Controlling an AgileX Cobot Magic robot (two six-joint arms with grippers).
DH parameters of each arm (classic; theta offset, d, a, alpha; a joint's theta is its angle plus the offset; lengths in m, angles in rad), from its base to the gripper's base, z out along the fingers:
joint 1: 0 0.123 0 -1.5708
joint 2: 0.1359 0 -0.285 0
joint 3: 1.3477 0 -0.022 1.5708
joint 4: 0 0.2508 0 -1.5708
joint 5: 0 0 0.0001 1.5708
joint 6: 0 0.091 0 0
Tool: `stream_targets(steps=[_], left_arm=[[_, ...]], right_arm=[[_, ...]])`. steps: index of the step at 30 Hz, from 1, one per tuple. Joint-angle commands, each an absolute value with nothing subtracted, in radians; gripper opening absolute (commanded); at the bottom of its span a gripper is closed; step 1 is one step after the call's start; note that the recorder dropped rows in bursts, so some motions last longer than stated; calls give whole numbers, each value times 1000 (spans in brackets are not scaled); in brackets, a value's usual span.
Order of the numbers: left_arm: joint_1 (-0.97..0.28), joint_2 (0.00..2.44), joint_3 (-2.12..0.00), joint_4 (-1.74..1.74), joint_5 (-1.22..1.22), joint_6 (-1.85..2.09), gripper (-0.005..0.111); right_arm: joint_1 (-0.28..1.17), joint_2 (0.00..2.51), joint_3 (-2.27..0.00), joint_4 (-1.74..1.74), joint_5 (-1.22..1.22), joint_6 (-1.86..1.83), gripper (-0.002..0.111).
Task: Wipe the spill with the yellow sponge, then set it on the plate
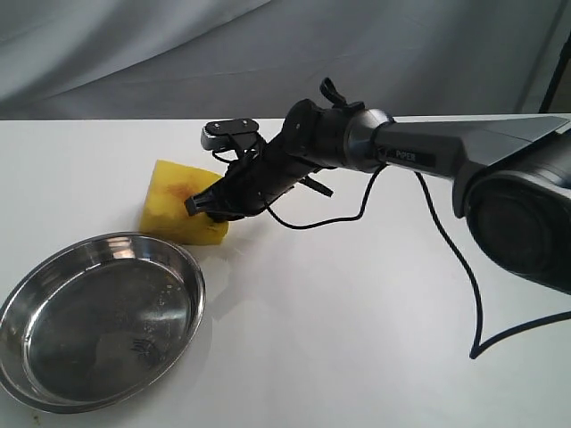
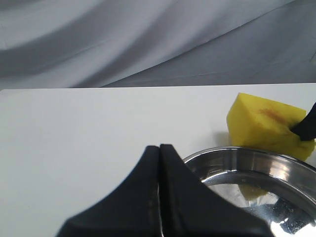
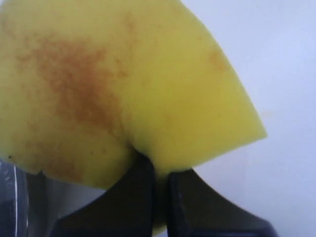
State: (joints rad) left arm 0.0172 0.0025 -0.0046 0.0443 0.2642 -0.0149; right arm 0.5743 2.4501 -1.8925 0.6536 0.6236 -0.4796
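Note:
The yellow sponge (image 1: 180, 210) is tilted on the white table just behind the plate, pinched at its edge by my right gripper (image 1: 207, 203), which is shut on it. Orange-brown stains mark the sponge's broad face (image 3: 74, 94), and its foam is squeezed between the black fingers (image 3: 136, 197). The steel plate (image 1: 53, 276) lies at the front left with nothing in it. My left gripper (image 2: 159, 148) is shut on nothing, hovering near the plate's rim (image 2: 222, 153), with the sponge (image 2: 266, 123) beyond it. The spill shows in no view.
A black cable (image 1: 446, 259) trails over the table from the right arm (image 1: 428, 156). A grey cloth backdrop (image 1: 268, 53) hangs behind the table's far edge.

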Motion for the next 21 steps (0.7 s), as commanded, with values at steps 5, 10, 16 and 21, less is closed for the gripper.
stream_targets(steps=[5, 10, 16, 21], left_arm=[[11, 0, 0, 48, 266, -20, 0], [11, 0, 0, 48, 266, -20, 0], [11, 0, 0, 48, 266, -20, 0], [11, 0, 0, 48, 266, -20, 0]], right_arm=[[502, 2459, -1886, 608, 561, -315, 0], [457, 2459, -1886, 586, 589, -252, 0], [420, 2428, -1886, 584, 697, -281, 0], [420, 2327, -1886, 584, 731, -372, 0]])
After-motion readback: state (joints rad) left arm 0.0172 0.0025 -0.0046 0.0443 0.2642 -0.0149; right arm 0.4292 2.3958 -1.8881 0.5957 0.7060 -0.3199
